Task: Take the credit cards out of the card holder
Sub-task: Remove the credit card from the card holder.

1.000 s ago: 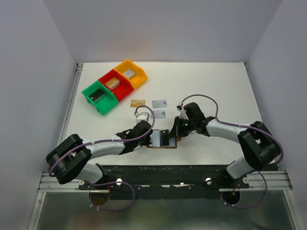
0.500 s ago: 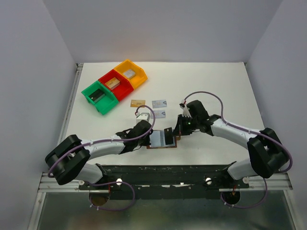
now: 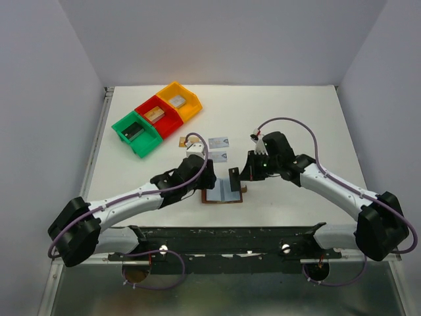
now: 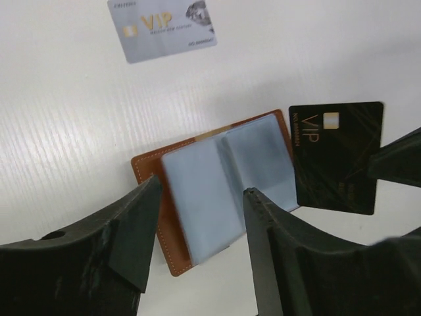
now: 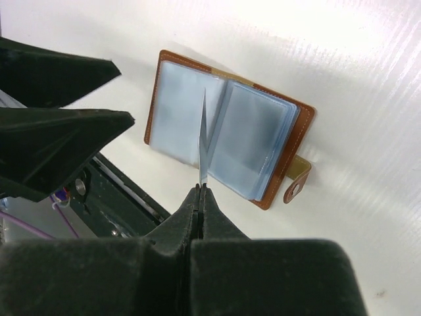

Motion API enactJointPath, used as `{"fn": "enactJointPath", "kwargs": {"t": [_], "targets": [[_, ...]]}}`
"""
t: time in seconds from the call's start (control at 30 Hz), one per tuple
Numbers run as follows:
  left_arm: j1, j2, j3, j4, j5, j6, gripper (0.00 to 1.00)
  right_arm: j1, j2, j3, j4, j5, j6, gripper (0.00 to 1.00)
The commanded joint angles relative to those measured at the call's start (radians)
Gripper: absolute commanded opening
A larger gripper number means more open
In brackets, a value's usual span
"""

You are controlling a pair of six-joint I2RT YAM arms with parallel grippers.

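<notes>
Across the overhead view spreads the white table (image 3: 296,118), with green, red and yellow bins (image 3: 156,117) at upper left. Just below centre the card holder (image 3: 220,195) lies open and flat, blue inner faces up. The left gripper (image 3: 204,179) hangs over its left half, jaws spread with nothing between them. The right gripper (image 3: 246,172) is pinched tight on a black card (image 3: 233,179) standing on edge over the holder's right half. Above these, loose on the table, lie a gold card (image 3: 186,141) and two silvery cards (image 3: 218,141).

The credit cards look light, stiff and slick, so a pinch well in from a short edge should hold best, since a corner grip may let one swivel. The holder is soft and light and would likely drag along unless pinned by its leather border.

The left wrist view shows the black card's (image 4: 335,155) face with gold lettering. The right wrist view gives only its thin edge (image 5: 202,131), but also shows the snap tab (image 5: 296,184). No view shows whether any card remains inside.
</notes>
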Motion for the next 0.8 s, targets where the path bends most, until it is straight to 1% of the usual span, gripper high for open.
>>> {"fn": "enactJointPath", "kwargs": {"t": [0.0,0.03,0.07,0.13,0.17,0.2,0.23,0.3,0.33,0.37,0.4,0.43,0.5,0.6,0.7,0.77], "targets": [[0.001,-0.090,0.068,-0.056,-0.041,0.025,0.70,-0.004,-0.048,0.053,-0.081,0.011,-0.051,0.00],[0.001,-0.111,0.074,-0.072,-0.054,0.025,0.71,-0.004,-0.054,0.061,-0.093,-0.003,-0.061,0.00],[0.002,-0.131,0.079,-0.084,-0.067,0.023,0.74,-0.004,-0.057,0.072,-0.104,-0.023,-0.072,0.00],[0.010,-0.199,0.080,-0.104,-0.087,0.025,0.77,-0.004,-0.065,0.091,-0.120,-0.087,-0.100,0.00],[0.019,-0.233,0.074,-0.095,-0.080,0.034,0.78,-0.004,-0.070,0.101,-0.123,-0.122,-0.115,0.00],[0.034,-0.278,0.054,-0.067,-0.043,0.052,0.79,-0.004,-0.073,0.111,-0.121,-0.183,-0.135,0.00],[0.054,-0.323,0.021,-0.006,0.013,0.070,0.79,-0.004,-0.074,0.122,-0.123,-0.233,-0.146,0.00],[0.123,-0.429,-0.073,0.154,0.209,0.089,0.79,-0.004,-0.080,0.133,-0.114,-0.331,-0.158,0.00],[0.170,-0.481,-0.110,0.222,0.342,0.078,0.80,-0.004,-0.082,0.134,-0.097,-0.401,-0.160,0.00],[0.212,-0.519,-0.148,0.305,0.479,0.059,0.81,-0.004,-0.085,0.125,-0.068,-0.437,-0.151,0.00],[0.255,-0.562,-0.180,0.366,0.571,0.031,0.82,-0.002,-0.090,0.115,-0.039,-0.492,-0.134,0.00],[0.295,-0.593,-0.211,0.420,0.657,0.008,0.82,-0.002,-0.090,0.102,0.003,-0.539,-0.122,0.00],[0.332,-0.645,-0.246,0.496,0.788,-0.027,0.84,-0.001,-0.093,0.081,0.070,-0.616,-0.092,0.00],[0.350,-0.653,-0.254,0.542,0.926,-0.035,0.84,0.007,-0.090,0.069,0.117,-0.688,-0.078,0.00],[0.352,-0.612,-0.239,0.579,1.005,-0.051,0.84,0.035,-0.085,0.076,0.127,-0.710,-0.080,0.00],[0.352,-0.574,-0.237,0.632,1.055,-0.081,0.82,0.050,-0.083,0.088,0.114,-0.704,-0.092,0.00]]}}
